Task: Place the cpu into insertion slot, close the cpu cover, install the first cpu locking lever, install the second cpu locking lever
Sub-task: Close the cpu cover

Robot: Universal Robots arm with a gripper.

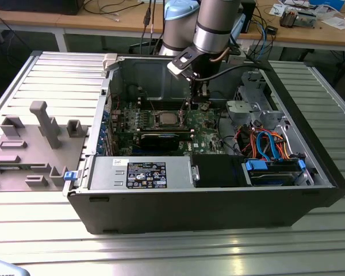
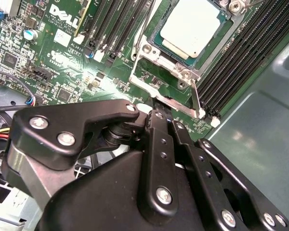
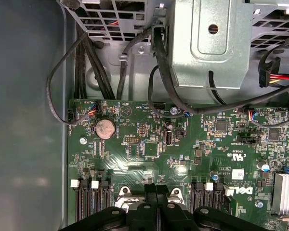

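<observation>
Closest up: black gripper (image 2: 166,120), clenched, fingers pressed side by side, nothing seen between them. Hangs low over the green board (image 2: 62,72), tips right by the edge of the slot (image 2: 143,50). Cannot tell whether touching.

Small square cpu (image 2: 195,26), flat, with a pale silver-grey top and a thin green rim. Lies inside the slot on the green board, shiny metal frame all around. Thin silver lever (image 2: 196,98) at one corner of the slot, tilted up. Rows of long black strips (image 2: 241,53) on the green board on both sides of the slot. Round coin battery (image 3: 105,129) further off on the green board, near black cables (image 3: 86,57).

Big dark computer case (image 1: 218,213), lying on its side, open on top. Inside: the green board near the middle, a silver box (image 1: 141,172) with a sticker along the near wall, orange and blue wires (image 1: 264,141) toward the exterior view's right.

Outside the case, on the exterior view's left, a grey tray (image 1: 40,150) of holders. Under the case, a ribbed metal table (image 1: 161,253). Behind the case, wooden desks (image 1: 310,34) with cables and loose bits.
</observation>
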